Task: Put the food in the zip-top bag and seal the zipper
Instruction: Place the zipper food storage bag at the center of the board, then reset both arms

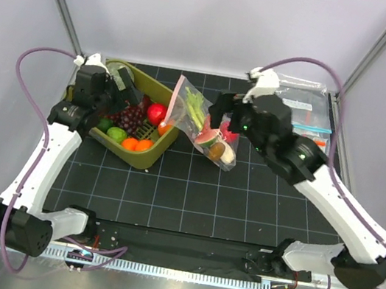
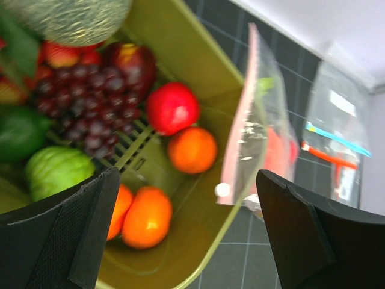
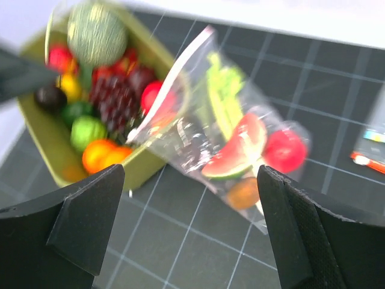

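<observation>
**Part-filled bag leans open on the bin**

The zip-top bag (image 1: 212,144) lies on the counter (image 1: 242,205), its mouth propped against the olive-green bin (image 1: 150,153). Its pink zipper (image 1: 172,103) is unsealed. A celery stalk (image 3: 222,96), watermelon slice (image 3: 237,150) and tomato (image 3: 283,150) sit inside. The film looks light, soft and slippery, so the stiffer zipper strip seems the best hold. Both arms reach forward, the left end effector (image 2: 186,180) above the bin's fruit and the right end effector (image 3: 191,174) above the bag. Each gapes wide, holding nothing.

zip-top bag (image 3: 192,150) holding food (image 3: 237,153), zipper (image 3: 171,81) apparently open, against bin (image 3: 144,170)
</observation>
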`<act>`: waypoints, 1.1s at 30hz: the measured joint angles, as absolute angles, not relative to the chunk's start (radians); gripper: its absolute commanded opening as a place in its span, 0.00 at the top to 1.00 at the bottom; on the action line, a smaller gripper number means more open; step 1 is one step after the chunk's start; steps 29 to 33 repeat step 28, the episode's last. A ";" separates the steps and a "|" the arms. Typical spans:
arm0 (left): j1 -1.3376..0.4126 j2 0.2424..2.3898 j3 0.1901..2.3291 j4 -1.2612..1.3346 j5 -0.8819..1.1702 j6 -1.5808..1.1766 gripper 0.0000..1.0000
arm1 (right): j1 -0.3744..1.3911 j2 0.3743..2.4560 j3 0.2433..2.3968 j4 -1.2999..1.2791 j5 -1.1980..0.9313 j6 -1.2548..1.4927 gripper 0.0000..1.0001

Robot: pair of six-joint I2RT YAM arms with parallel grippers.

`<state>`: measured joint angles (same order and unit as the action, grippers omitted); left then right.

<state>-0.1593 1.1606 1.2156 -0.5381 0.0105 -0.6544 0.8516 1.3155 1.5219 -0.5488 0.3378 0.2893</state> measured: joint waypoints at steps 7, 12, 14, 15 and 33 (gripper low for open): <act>-0.159 1.096 1.200 -0.678 -0.089 -0.701 0.00 | 0.849 1.196 1.517 -0.702 0.619 0.539 0.01; -0.159 1.022 1.114 -0.672 -0.031 -0.728 0.00 | 0.849 1.197 1.468 -0.882 0.769 0.669 0.00; -0.159 0.997 1.062 -0.657 0.014 -0.732 0.00 | 0.849 1.184 1.413 -0.920 0.818 0.694 0.00; -0.159 0.984 1.030 -0.641 0.036 -0.734 0.00 | 0.848 1.175 1.380 -0.941 0.835 0.703 0.00; -0.159 0.879 0.894 -0.586 0.148 -0.751 0.00 | 0.842 1.158 1.245 -0.996 0.858 0.730 0.00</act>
